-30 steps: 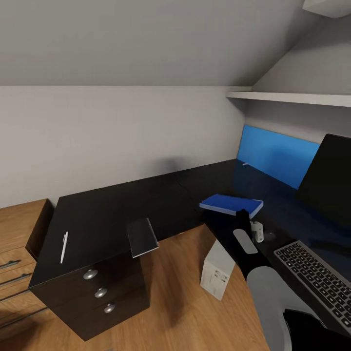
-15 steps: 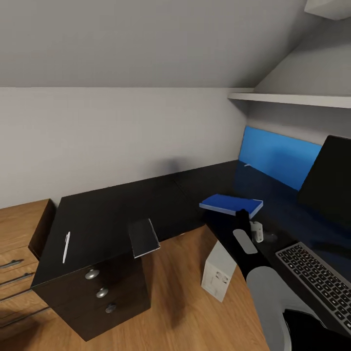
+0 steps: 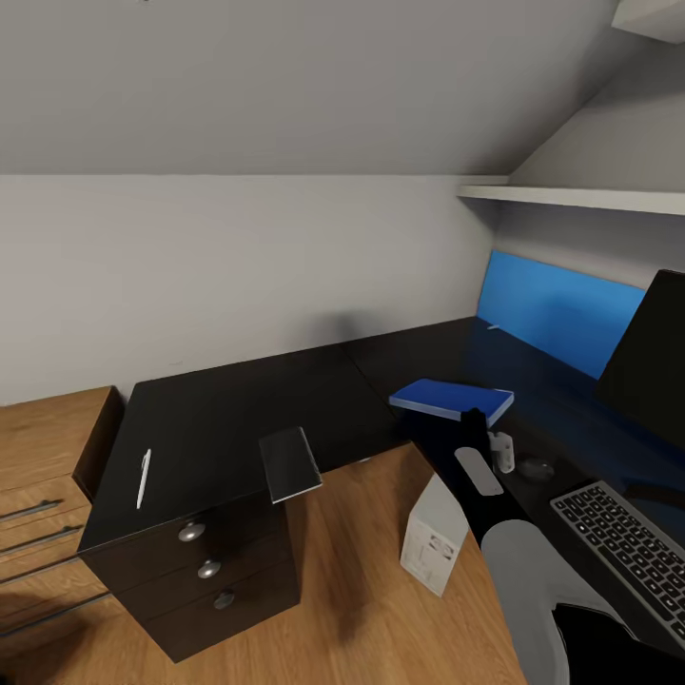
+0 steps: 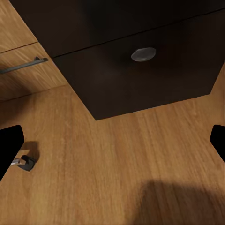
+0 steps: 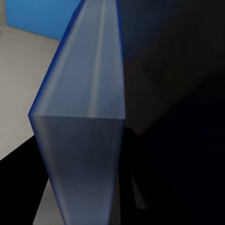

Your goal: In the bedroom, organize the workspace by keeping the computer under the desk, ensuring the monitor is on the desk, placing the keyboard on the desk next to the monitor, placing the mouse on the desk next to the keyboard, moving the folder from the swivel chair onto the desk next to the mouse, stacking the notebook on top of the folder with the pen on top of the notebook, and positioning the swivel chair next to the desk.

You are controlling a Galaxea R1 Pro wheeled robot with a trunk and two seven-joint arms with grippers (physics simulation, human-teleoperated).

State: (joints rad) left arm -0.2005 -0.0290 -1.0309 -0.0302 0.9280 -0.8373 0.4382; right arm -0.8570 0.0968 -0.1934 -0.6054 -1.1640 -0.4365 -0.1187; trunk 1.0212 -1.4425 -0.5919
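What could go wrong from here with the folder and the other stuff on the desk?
1. The right tool seems to pinch the folder by one edge only, so it may sag or slip out.
2. The notebook overhangs the desk edge above the drawers; a bump could drop it to the floor.
3. The mouse lies close beside the right arm and could get swept aside.

Desk (image 3: 238,409): black top, silver knobs. Folder (image 3: 452,398): bright blue (paler edge). Pen (image 3: 144,478): white. Computer (image 3: 434,536): grey-white. Keyboard (image 3: 633,557): grey, black keys. Floor (image 3: 362,609): light wood.
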